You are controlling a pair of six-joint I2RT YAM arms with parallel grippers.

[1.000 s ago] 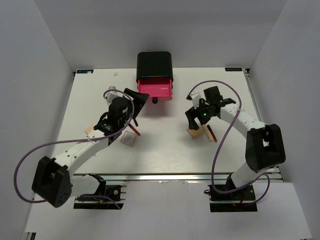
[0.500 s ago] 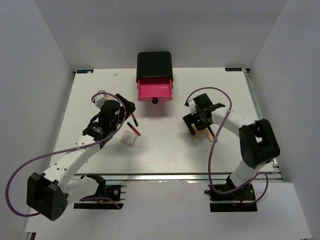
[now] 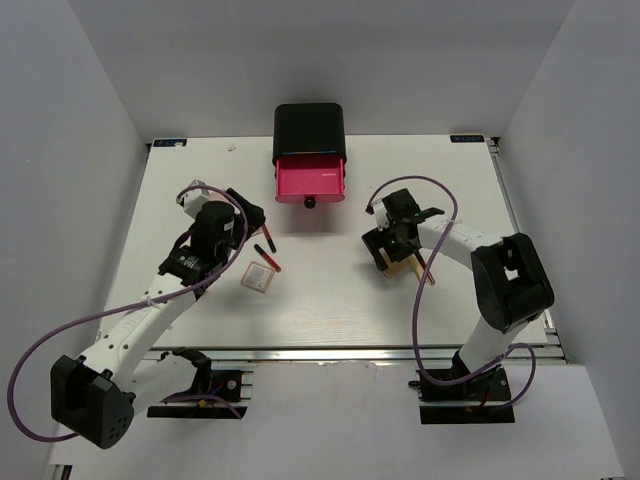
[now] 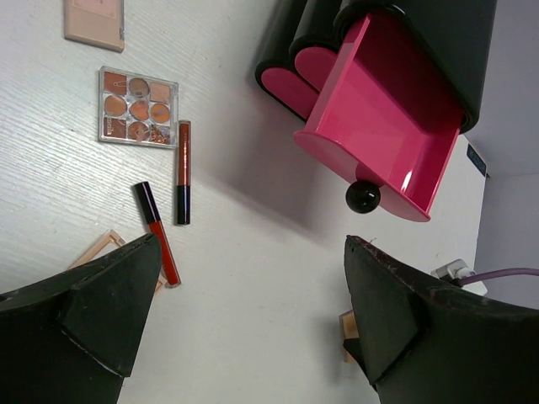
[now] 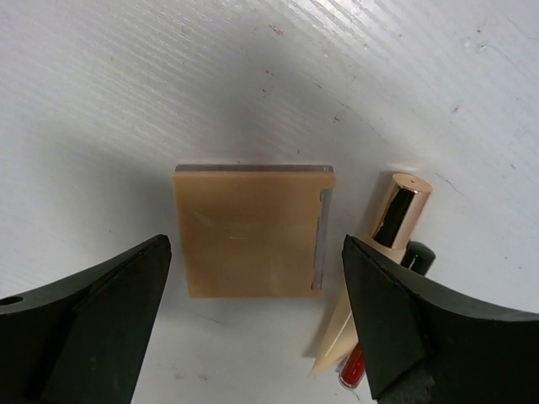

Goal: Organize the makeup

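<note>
The makeup lies in two groups on the white table. Near my left gripper (image 3: 248,210) are a clear-cased eyeshadow palette (image 4: 138,107), a flat tan palette (image 4: 94,21), a brown-and-black stick (image 4: 183,171) and a red-and-black stick (image 4: 157,231). My left gripper (image 4: 253,311) is open above the clear-cased palette, left of the open pink drawer (image 4: 379,135). My right gripper (image 3: 395,242) hangs open above a square tan palette (image 5: 248,229). Beside that palette lie a beige tube with a gold cap (image 5: 383,244) and a red stick (image 5: 354,364).
The black box (image 3: 310,128) stands at the back centre, its pink drawer (image 3: 310,182) pulled out with a black knob (image 4: 362,197) in front. A small tan piece (image 4: 345,324) peeks from behind my left gripper's right finger. Grey walls close in both sides.
My left gripper has drawn back leftward from the drawer front and opened wider. My right gripper has come down, over the tan palette.
</note>
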